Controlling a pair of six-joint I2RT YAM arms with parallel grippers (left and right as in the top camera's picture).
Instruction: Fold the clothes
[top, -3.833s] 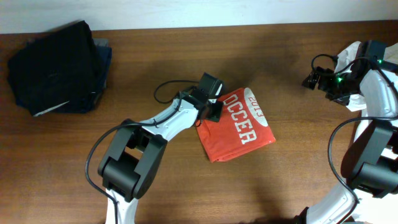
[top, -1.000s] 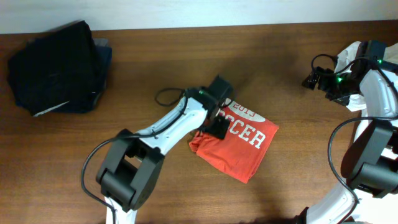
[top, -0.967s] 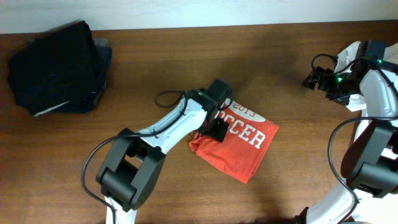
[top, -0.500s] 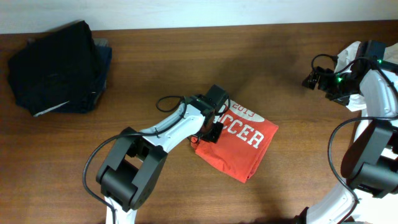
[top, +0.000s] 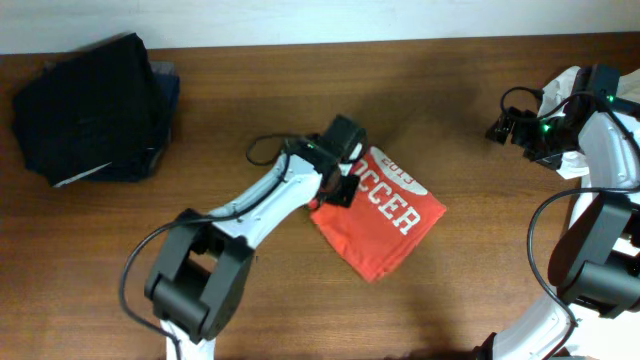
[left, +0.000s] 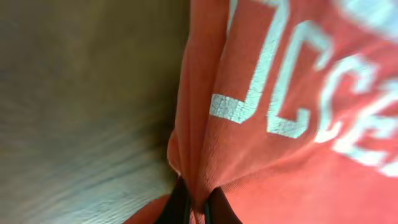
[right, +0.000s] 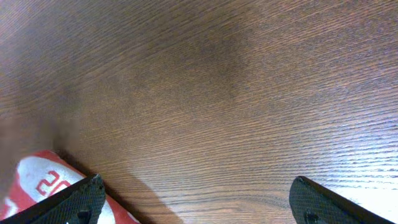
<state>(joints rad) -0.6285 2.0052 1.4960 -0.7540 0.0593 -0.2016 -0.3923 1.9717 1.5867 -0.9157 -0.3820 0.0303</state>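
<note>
Garment: red-orange short-sleeved T-shirt (top: 385, 225), lying as a compact folded packet near the middle of the brown wooden table (top: 450, 70), skewed to the table's edges.
Left gripper (top: 340, 190): clenched on the packet's left edge. Your left wrist view shows several fabric layers bunched between the dark fingertips (left: 177, 206).
Right gripper (top: 505, 127): released, fingers spread wide, hovering over bare wood towards the right side, well apart from the shirt.
Hazard, layers: you hold the stack at one edge only. A lift or drag from here would likely let the lower layers trail and open the packet.
Hazard, sliding: nothing pins the far side, so a pull may turn or shift the whole packet instead of creasing it.
Hazard, ridge: the cloth is puckered at the pinch. Releasing without flattening could leave a raised fold.
Lettering: large white block capitals, "CCER" legible from overhead, with the leading letters hidden under the left gripper. A smaller "2013" sits above them. The right wrist view shows only "20".
Brand: no maker's label can be read.
Bystander: dark pile of black and navy garments (top: 95, 110), at the far left corner, well apart from the shirt.
</note>
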